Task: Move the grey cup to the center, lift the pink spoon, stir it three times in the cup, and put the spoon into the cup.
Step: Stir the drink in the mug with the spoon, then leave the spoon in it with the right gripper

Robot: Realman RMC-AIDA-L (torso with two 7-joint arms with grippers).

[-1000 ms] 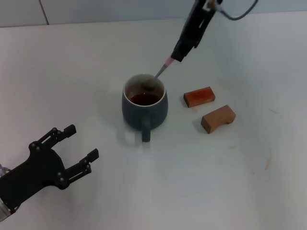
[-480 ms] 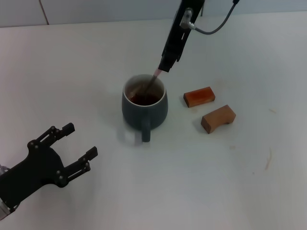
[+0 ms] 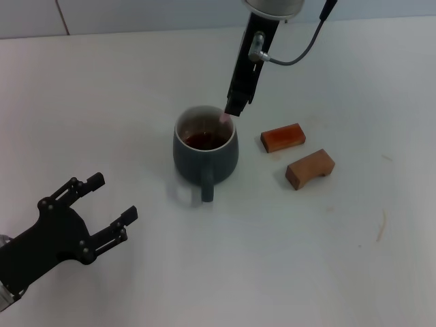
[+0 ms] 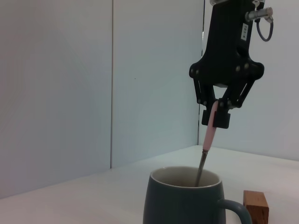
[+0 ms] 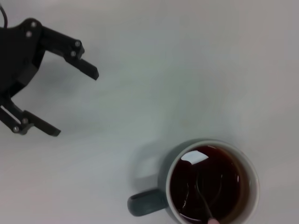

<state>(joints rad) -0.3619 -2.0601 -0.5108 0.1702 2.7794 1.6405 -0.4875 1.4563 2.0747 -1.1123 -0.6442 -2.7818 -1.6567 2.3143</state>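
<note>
The grey cup [image 3: 205, 151] stands upright near the middle of the white table [image 3: 327, 259], its loop handle turned toward the robot and dark reddish-brown liquid inside its white interior. The pink spoon [image 4: 209, 140] stands steeply in the cup, nearly upright with a slight lean: its pale pink handle rises above the rim while the grey metal neck runs down past the rim into the drink, and in the right wrist view the submerged part shows as a thin line through the liquid toward the cup wall away from the handle. The right gripper [image 4: 218, 112] hangs directly over the far side of the cup, its jaws closed narrowly on the top of the pink handle, with a grey cable looping off the arm above it. In the head view only a small pink tip shows below the dark fingers, just above the cup's rim. The left gripper [image 3: 99, 208] sits low at the near left of the table, well apart from the cup, its two black fingers spread wide and holding nothing, pointing roughly toward the cup. To the right of the cup lie two small brown wooden blocks, apart from each other: the redder one [image 3: 283, 137] is nearer the cup, and the paler, notched one [image 3: 310, 168] lies a little closer to the robot and farther right
</note>
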